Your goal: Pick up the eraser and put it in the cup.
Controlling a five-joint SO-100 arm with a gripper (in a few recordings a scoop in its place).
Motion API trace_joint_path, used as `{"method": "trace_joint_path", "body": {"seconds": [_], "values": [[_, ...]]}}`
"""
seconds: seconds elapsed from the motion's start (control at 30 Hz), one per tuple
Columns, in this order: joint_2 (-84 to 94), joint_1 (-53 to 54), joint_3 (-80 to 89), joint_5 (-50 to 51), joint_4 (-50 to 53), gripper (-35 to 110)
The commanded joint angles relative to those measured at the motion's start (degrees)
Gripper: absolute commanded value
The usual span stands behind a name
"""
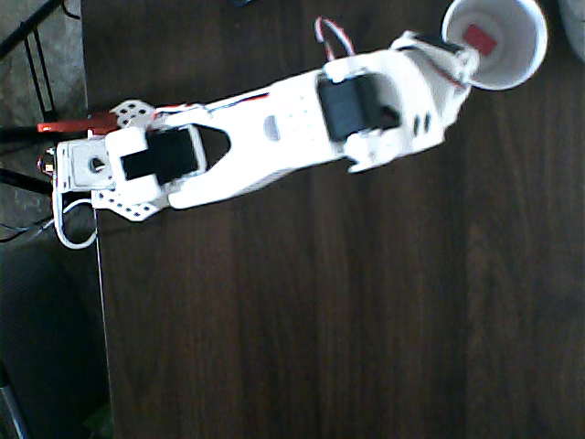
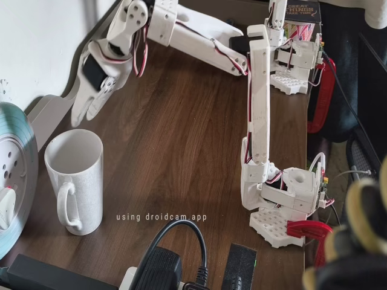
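Spanning the overhead view, a dark wooden table (image 1: 320,311) carries the white arm reaching rightward to the cup (image 1: 526,69). Floor and black stand legs show at left. Inside the cup lies the eraser (image 1: 479,38), free of the gripper (image 1: 462,66) at the rim; whether its fingers are spread, I cannot tell.

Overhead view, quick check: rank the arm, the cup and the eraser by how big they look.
Largest to smallest, as they look in the overhead view:
1. arm, spanning most of the picture
2. cup
3. eraser, a small red block inside the cup
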Motion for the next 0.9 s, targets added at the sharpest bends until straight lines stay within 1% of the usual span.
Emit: {"method": "trace_joint_path", "body": {"seconds": [0.0,0.07,0.13,0.37,0.47,0.57,0.63,0.7,0.87], "values": [[6.24,0.26,-1.23,-0.62,7.21,0],[9.49,0.35,-0.18,-1.23,9.23,0],[17.05,0.26,5.62,-2.72,10.11,0],[60.03,-1.14,46.05,-16.52,2.11,0],[73.3,-1.23,56.43,-22.41,2.37,0],[75.94,-0.7,58.45,-25.14,3.87,0],[77.78,1.32,62.49,-29.71,1.67,0],[82.0,3.96,68.64,-35.07,-1.05,0],[93.6,7.91,82.0,-41.57,0.97,0]]}}
